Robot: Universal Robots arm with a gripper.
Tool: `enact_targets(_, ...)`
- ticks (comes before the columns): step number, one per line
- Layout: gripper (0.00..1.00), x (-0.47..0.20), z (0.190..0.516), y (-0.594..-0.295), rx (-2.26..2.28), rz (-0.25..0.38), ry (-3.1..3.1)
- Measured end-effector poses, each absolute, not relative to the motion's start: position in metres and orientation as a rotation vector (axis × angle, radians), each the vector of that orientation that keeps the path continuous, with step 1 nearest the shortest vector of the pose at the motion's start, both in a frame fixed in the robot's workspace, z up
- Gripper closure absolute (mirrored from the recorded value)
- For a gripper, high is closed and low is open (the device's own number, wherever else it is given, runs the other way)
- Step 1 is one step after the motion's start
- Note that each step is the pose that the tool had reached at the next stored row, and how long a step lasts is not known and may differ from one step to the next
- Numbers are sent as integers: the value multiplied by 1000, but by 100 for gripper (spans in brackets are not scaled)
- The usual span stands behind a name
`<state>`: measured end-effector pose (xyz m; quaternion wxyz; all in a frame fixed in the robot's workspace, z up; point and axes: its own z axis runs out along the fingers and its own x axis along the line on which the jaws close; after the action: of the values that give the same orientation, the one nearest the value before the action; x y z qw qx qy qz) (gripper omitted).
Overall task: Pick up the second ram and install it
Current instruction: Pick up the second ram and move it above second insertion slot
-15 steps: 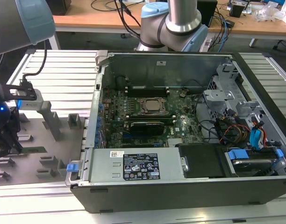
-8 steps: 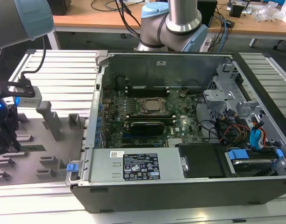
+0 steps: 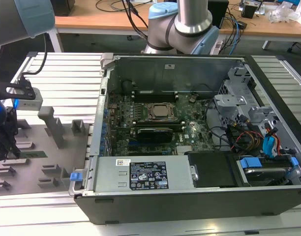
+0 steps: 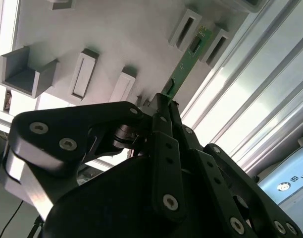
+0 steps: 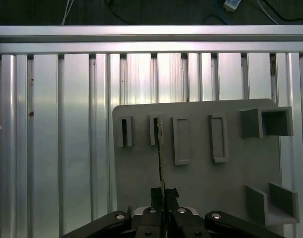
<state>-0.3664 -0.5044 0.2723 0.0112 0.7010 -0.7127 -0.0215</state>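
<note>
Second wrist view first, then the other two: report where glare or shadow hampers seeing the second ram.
In the second wrist view, glare washes out the aluminium rails beside the second ram, and the gripper shut on it reads dark; in the first wrist view, the rails shine and the ram is an edge-on line; in the exterior view, light is even, no glare on it.

Gripper (image 3: pixel 6 146) clamped shut, pointing downward.
In both wrist views the black fingers (image 4: pixel 164 148) (image 5: pixel 156 194) press together on one end of the second ram (image 4: pixel 188 62), which sticks out past the fingertips. In the exterior view the arm (image 3: pixel 192 22) rises from its base, and the wrist sits directly above the claw.
</note>
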Motion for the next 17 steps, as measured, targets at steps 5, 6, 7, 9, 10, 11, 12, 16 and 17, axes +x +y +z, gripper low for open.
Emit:
enact_targets(5, 86, -366, 282, -504, 2187, -67, -2223)
enact_targets(6, 86, -366, 285, -504, 2187, -67, -2223)
enact_targets(7, 86, -366, 289, -504, 2187, -67, -2223)
enact_targets(9, 86, -366, 292, -504, 2187, -67, -2223)
enact_targets(10, 86, -366, 293, -504, 2187, -67, -2223)
enact_targets(11, 86, -366, 294, -504, 2187, -67, -2223)
enact_targets(12, 86, -366, 296, -504, 2187, -67, -2223)
enact_targets(16, 86, -366, 305, -504, 2187, -67, -2223)
enact_targets(17, 86, -366, 307, -504, 2187, -67, -2223)
